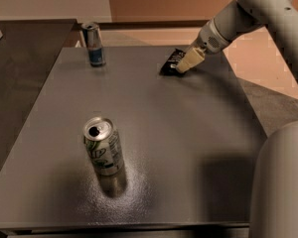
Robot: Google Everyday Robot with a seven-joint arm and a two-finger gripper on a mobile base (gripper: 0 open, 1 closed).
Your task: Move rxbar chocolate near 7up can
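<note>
The rxbar chocolate (171, 62), a small black wrapper bar with white lettering, lies at the far right of the grey table (179, 133). My gripper (188, 61) reaches in from the upper right and is right at the bar's right end, touching or overlapping it. The 7up can (103, 147), white and silver with green markings and an open silver top, stands upright at the near left of the table, well apart from the bar and the gripper.
A slimmer blue-and-silver can (94, 43) stands upright at the far left of the table. My arm's white body (278, 182) fills the right edge of the view. The table's far edge runs just past the bar.
</note>
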